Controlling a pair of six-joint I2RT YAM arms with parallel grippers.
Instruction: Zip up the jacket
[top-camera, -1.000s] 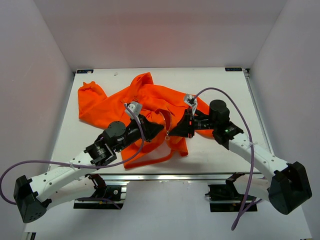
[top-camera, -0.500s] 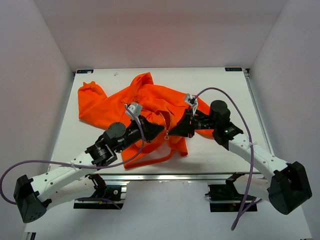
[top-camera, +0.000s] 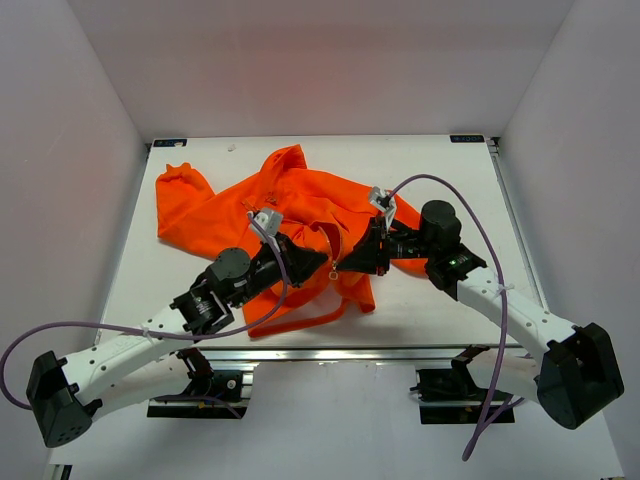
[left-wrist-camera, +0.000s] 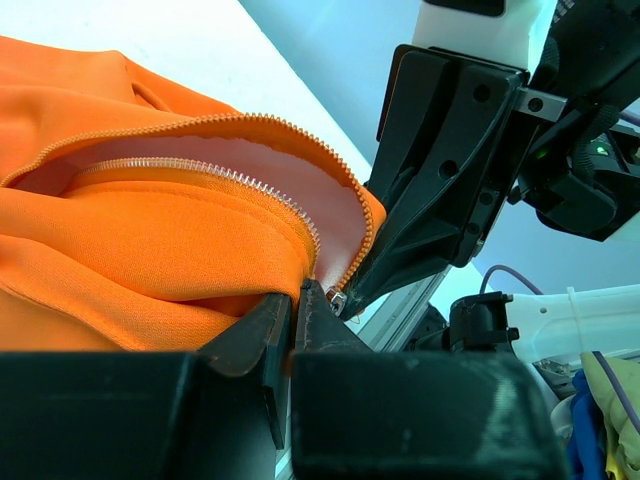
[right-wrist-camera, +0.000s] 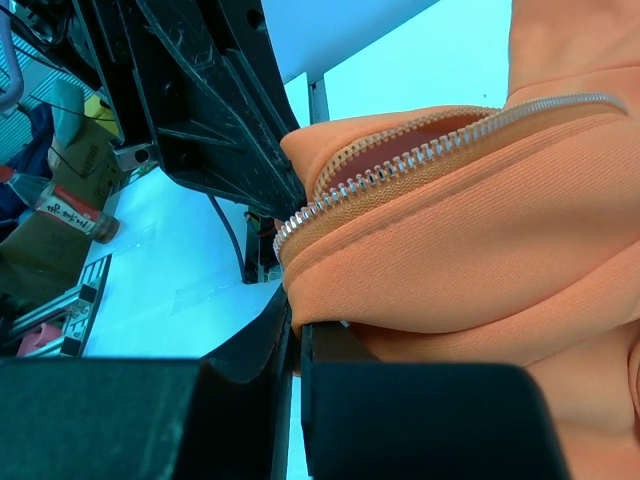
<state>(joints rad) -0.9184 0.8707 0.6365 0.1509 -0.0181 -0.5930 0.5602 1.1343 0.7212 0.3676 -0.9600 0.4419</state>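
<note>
Orange fabric, soft and light, will likely slump and slide wherever it is not pinned. The firmest holds look to be the two zipper (left-wrist-camera: 200, 171) edges at the hem. There the left gripper (left-wrist-camera: 293, 305) and right gripper (right-wrist-camera: 296, 325) meet, each with jaws closed on the jacket (top-camera: 300, 200) beside the teeth. It lies bunched mid-bench, one sleeve (top-camera: 180, 190) toward the far left corner. The bench (top-camera: 450, 170) is white and matte, and pale walls (top-camera: 330, 60) enclose it.
</note>
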